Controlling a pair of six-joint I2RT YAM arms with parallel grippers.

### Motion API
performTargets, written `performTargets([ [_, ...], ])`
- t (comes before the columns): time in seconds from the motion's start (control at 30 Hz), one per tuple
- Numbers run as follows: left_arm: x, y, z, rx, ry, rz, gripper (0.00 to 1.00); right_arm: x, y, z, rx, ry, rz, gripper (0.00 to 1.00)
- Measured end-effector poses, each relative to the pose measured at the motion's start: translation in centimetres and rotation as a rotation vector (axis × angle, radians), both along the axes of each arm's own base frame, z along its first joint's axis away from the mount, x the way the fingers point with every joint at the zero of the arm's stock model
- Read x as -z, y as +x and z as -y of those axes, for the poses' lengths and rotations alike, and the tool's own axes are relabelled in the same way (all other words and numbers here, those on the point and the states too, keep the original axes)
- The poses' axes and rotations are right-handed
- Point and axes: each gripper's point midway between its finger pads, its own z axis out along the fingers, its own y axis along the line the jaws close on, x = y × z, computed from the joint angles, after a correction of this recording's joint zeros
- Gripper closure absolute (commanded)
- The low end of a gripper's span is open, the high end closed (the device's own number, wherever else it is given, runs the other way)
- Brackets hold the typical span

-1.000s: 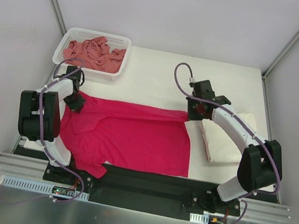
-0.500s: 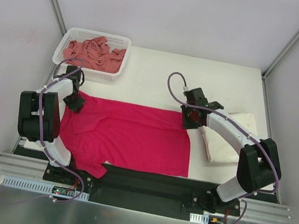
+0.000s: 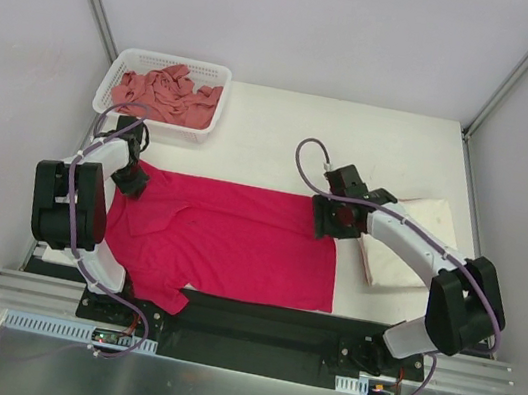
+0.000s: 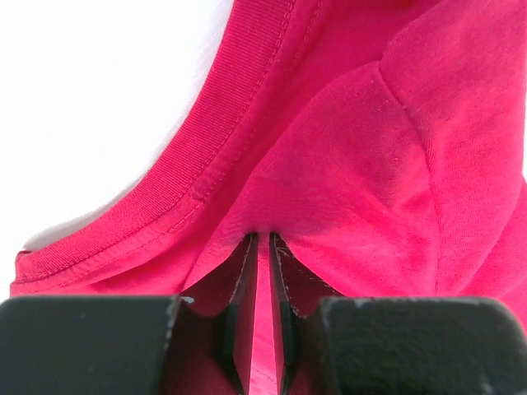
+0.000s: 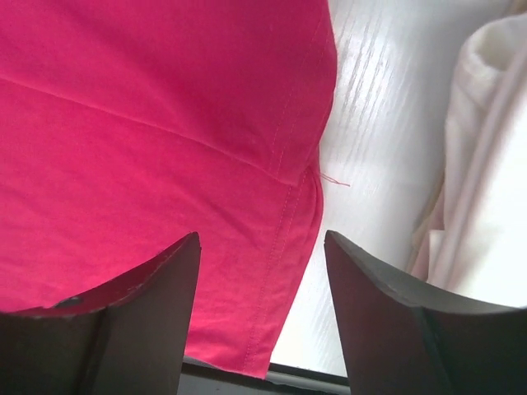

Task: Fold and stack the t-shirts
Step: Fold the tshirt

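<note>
The magenta-red t-shirt [image 3: 227, 237] lies spread across the table, collar to the left. My left gripper [image 3: 131, 178] sits at its far left corner. In the left wrist view the left gripper [image 4: 263, 240] is shut on a thin fold of that red cloth [image 4: 362, 148] beside the ribbed collar [image 4: 206, 140]. My right gripper [image 3: 329, 219] hovers open over the shirt's far right corner. The right wrist view shows the right gripper [image 5: 262, 247] with its jaws wide apart above the stitched hem [image 5: 284, 239], holding nothing. A folded cream-white t-shirt [image 3: 408, 247] lies to the right. The salmon-pink t-shirt [image 3: 165, 95] is crumpled in the basket.
The white mesh basket [image 3: 124, 63] stands at the table's far left corner. The cream shirt [image 5: 486, 164] lies close to the right of my right gripper, with a strip of bare white table [image 5: 370, 164] between it and the red hem. The black front rail [image 3: 255, 310] runs along the near edge.
My right gripper has opened and let go of the red shirt's far right corner, shifting a little left and nearer. That corner now lies flat. The left gripper has stayed put.
</note>
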Motion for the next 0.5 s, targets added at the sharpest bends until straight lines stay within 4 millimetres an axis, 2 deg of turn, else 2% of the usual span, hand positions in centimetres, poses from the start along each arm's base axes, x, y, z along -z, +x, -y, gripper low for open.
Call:
performTargets([
  [0.1, 0.0, 0.0, 0.0, 0.000, 0.002, -0.002, 0.91, -1.2, 0.7, -0.2, 0.021, 0.014, 0.024, 0.32],
  [0.23, 0.1, 0.0, 0.0, -0.001, 0.002, -0.005, 0.92, -2.4, 2.7, -0.4, 0.098, 0.053, 0.046, 0.34],
  [0.4, 0.3, -0.1, 0.0, -0.001, 0.001, -0.011, 0.94, -2.0, 6.4, 0.0, 0.190, 0.063, 0.040, 0.38],
  [0.5, 0.4, -0.1, 0.0, -0.001, 0.000, -0.015, 0.95, -1.5, 8.6, -0.2, 0.213, 0.056, 0.032, 0.43],
])
